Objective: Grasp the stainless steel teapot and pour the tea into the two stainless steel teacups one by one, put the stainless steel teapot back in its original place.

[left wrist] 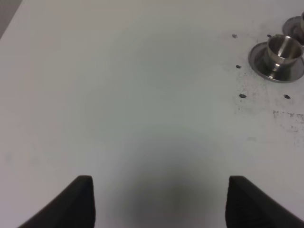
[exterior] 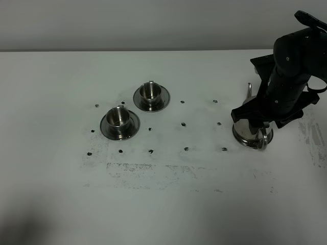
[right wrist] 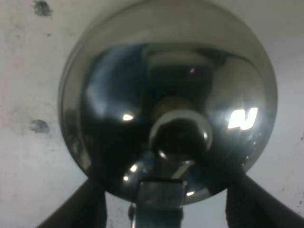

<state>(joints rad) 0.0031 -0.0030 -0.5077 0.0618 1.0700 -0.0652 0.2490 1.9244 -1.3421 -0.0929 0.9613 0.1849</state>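
A white bench (exterior: 163,204), scuffed and dotted with small dark marks, is set before a pale wall. The shiny bell-shaped stainless steel teapot (exterior: 246,130) is stood upright at the bench's right side, on what appears to be its flat round steel saucer (exterior: 240,138). Its loop handle (exterior: 263,141) is turned toward the near edge and its thin spout (exterior: 249,92) toward the far one. In the right wrist view the knobbed lid (right wrist: 179,133) is seen from above. The right arm's fingers (right wrist: 71,213) are held apart on either side of the handle, not clamped on it. This straddle is judged to prepare a grasp from which the pot can be tipped. The near steel teacup (exterior: 120,117) and the far steel teacup (exterior: 151,92), each on a wide saucer, are set upright well to the left, ready for filling. The left arm's fingers (left wrist: 71,204) are spread over bare bench, with nothing held.
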